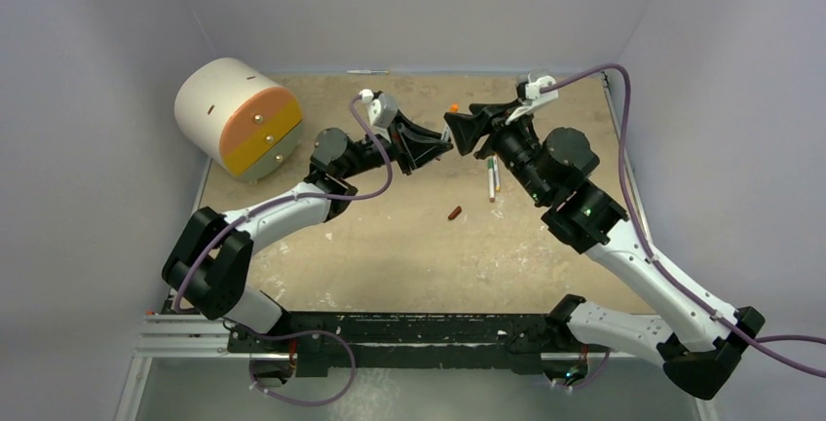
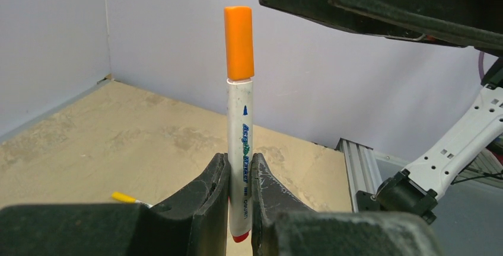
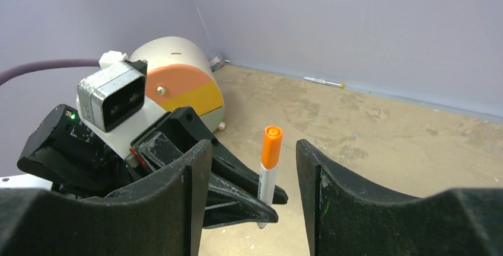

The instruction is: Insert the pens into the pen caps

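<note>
1 pen (image 2: 240,143) capped, 1 loose cap (image 1: 455,212)

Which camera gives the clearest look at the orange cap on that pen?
The left wrist view: the orange cap stands large and unobstructed atop the white pen. The right wrist view shows it smaller. The top view shows only an orange speck.

Left gripper (image 2: 240,164) clamped — right gripper (image 3: 252,149) spread.

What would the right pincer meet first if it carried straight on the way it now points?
Probably the orange-capped pen, held upright in the left pincer; it sits in line with the gap between the right pincer's open fingers, though depth is unclear.
</note>
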`<state>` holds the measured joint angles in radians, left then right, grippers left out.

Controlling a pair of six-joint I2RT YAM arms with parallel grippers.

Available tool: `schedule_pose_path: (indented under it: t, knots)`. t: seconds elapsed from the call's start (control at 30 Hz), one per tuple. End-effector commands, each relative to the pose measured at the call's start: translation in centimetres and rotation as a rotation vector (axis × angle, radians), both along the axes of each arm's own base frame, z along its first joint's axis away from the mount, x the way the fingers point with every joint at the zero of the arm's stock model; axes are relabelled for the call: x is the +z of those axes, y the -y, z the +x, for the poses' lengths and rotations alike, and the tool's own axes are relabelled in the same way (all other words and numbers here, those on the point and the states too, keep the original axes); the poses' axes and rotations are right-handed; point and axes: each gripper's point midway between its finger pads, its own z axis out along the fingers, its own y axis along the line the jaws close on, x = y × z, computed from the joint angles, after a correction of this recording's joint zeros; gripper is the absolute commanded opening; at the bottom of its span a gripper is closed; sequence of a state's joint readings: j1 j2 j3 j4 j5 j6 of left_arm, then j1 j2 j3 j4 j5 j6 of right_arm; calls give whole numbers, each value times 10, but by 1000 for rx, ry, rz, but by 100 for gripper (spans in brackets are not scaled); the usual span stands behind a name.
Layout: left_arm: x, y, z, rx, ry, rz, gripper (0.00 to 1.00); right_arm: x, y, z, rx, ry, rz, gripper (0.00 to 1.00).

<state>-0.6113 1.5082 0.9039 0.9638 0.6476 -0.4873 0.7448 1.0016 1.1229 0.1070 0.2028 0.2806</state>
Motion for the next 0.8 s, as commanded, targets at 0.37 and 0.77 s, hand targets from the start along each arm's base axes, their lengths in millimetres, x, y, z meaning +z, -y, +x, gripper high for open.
schedule_pose_path:
  t: [0.37,0.77]
  knots:
    - [34,-1,-32,-109,104,-57,0,37,-9,2,29,64,74,48]
    - [40,-1,-33,-110,115,-68,0,32,-10,4,24,52,73,24]
